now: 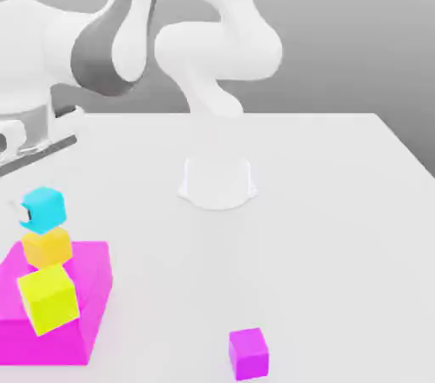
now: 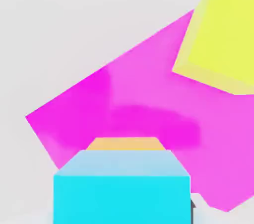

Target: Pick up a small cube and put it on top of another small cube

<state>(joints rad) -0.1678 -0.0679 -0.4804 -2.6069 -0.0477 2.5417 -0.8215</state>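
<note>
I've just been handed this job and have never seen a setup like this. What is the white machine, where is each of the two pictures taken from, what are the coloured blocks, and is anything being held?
The white machine is a robot arm, a simulated one, bolted to a white table. One picture comes from a camera off to the side that sees the whole scene; the other comes from a camera on the arm's hand, looking down past what lies beneath it.

At the exterior view's left lies a large flat magenta block. On it stand a lime-yellow cube and a small orange-yellow cube. The small cyan cube sits on top of the orange-yellow one; in the hand view it is the blue face nearest the camera. A small magenta cube lies alone on the table.

Whether the hand grips the cyan cube, I cannot tell.
</note>
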